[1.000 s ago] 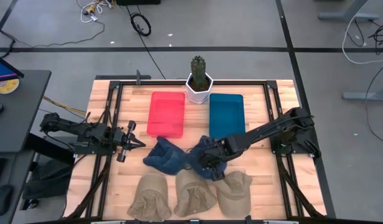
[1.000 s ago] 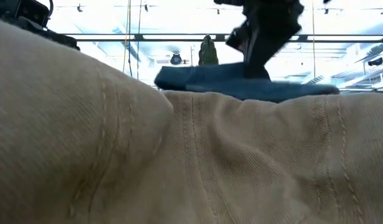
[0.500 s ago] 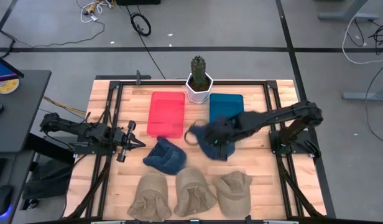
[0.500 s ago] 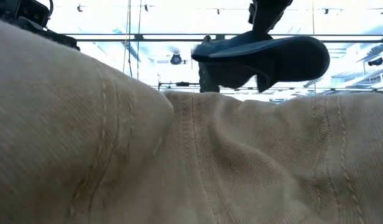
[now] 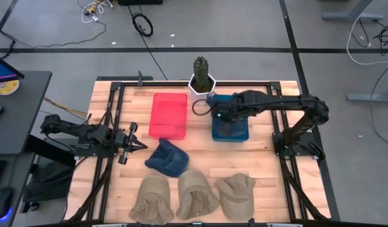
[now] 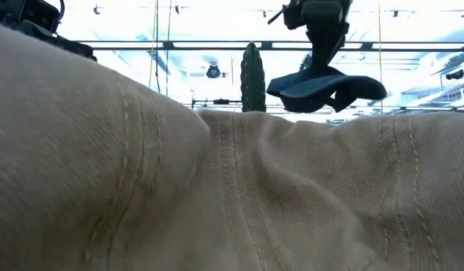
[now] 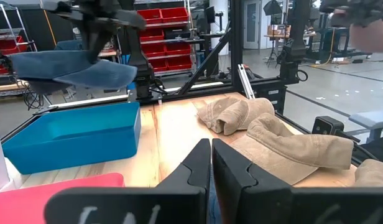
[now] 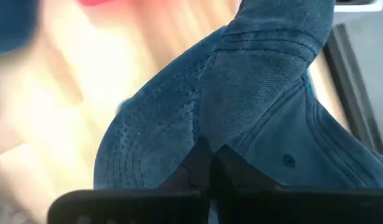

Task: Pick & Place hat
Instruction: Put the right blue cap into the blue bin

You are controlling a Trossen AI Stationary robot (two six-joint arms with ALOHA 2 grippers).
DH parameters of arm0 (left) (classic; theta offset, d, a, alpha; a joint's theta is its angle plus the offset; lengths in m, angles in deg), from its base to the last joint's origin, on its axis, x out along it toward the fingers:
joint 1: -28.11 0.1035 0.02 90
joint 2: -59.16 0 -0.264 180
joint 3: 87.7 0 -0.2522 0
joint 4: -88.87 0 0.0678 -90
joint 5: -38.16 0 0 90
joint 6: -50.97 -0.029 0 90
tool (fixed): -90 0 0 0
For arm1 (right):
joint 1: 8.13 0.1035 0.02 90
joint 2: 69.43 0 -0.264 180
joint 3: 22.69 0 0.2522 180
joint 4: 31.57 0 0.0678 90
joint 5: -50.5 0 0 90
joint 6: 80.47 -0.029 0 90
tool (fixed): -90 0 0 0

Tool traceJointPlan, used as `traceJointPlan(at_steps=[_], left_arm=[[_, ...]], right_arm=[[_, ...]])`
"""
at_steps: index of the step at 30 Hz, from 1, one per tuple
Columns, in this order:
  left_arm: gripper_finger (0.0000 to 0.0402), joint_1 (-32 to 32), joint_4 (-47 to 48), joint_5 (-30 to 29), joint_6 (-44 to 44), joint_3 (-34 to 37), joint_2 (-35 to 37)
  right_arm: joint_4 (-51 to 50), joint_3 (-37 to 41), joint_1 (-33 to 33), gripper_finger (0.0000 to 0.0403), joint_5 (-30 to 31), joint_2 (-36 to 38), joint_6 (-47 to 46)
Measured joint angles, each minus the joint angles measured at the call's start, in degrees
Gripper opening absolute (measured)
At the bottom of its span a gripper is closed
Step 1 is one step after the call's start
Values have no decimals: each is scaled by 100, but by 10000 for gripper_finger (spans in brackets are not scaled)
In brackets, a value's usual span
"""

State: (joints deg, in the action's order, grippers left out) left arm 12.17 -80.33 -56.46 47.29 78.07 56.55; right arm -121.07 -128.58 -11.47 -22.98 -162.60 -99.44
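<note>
Right gripper (image 5: 220, 113) is clamped on the blue hat (image 6: 326, 85), hat hanging clear in the air directly over the blue bin (image 5: 230, 117). Key relation: the bin is straight below the hat, so my read is the next move is a descent and release, no lateral travel. In the low view the hat's long axis runs 9-to-3, brim drooping at both ends. Left gripper (image 5: 132, 142) sits with fingers together, empty, parked at the table's 9 o'clock side, well apart from the bin; right arm is the only one in reach. From the bin: red bin (image 5: 168, 116) at 9, cactus pot (image 5: 201, 82) at about 11 and near, second blue hat (image 5: 167, 158) at about 7, three tan hats (image 5: 194, 194) along the 6 o'clock edge. Surface is the wooden table (image 5: 263, 157). Room: grey floor, loose cables, a desk at 9.
</note>
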Motion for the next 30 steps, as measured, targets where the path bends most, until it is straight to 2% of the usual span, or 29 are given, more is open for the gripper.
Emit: traceJointPlan(at_steps=[4,11,16,21,26,30], left_arm=[[21,0,0,0,0,0,0],[21,0,0,-2,0,2,0],[21,0,0,-1,0,0,2],[21,0,0,0,0,0,0],[21,0,0,0,0,0,0],[21,0,2,0,0,0,2]], right_arm=[[344,324,-258,2,34,4,213],[1135,1345,-670,2,-167,59,374],[1895,2043,-862,2,-552,146,478],[2527,2651,-971,2,-654,153,422],[3136,3088,-1069,2,-982,157,394],[3179,3267,-1116,2,-1058,157,253]])
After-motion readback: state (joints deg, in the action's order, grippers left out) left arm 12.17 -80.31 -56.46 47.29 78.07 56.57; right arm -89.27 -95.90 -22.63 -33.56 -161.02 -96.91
